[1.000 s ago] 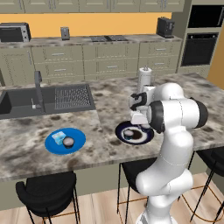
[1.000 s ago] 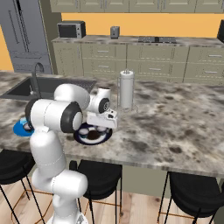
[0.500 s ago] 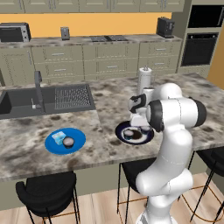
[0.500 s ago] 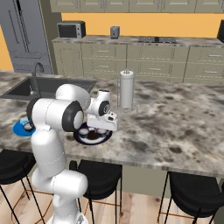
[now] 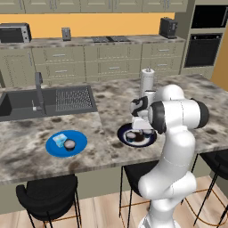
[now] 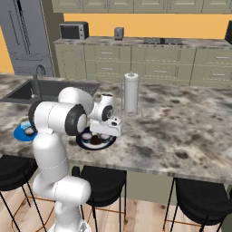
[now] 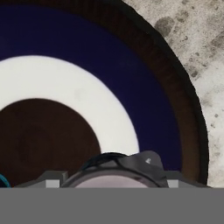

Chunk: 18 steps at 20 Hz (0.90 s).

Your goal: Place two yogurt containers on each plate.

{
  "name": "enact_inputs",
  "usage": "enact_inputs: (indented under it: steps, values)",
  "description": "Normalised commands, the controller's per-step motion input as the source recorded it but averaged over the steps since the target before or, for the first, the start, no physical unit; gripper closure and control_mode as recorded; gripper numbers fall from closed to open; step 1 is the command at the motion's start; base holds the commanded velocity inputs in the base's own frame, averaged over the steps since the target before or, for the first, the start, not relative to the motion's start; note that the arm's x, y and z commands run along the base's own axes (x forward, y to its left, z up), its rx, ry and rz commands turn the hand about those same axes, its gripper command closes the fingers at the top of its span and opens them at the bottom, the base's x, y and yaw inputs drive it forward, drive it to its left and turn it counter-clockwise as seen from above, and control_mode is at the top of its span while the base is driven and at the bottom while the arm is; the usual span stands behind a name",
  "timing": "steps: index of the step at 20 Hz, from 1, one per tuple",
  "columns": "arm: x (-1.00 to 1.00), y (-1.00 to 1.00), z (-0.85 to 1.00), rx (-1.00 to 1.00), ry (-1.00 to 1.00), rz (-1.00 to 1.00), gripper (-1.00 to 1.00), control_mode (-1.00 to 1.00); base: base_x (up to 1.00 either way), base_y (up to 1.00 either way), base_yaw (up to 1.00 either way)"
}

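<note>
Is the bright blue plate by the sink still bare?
No. The bright blue plate already carries a pale blue square container and a round dark cup.

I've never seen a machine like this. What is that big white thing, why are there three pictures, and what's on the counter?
It's a robot arm with a gripper for a hand. Two pictures come from cameras behind it, left and right. The third comes from a camera on its hand, looking straight down at the dark plate. On the stone counter lies a blue plate holding two yogurt containers. The gripper hovers low over the dark plate with a round cup between its fingers; whether it grips it, I can't tell.
</note>
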Motion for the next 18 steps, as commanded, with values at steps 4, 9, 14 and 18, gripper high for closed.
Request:
enact_inputs:
  steps: [4, 9, 14, 18]
  values:
    - [0.00, 0.00, 0.00, 0.00, 0.00, 0.00, -1.00, -1.00, 0.00, 0.00, 0.00]
    - [0.00, 0.00, 0.10, 0.00, 0.00, 0.00, -1.00, -1.00, 0.00, 0.00, 0.00]
    - [-0.11, 0.00, 0.43, 0.00, 0.00, 0.00, -1.00, -1.00, 0.00, 0.00, 0.00]
    - [-0.51, 0.00, 0.61, 0.00, -0.01, 0.00, -1.00, -1.00, 0.00, 0.00, 0.00]
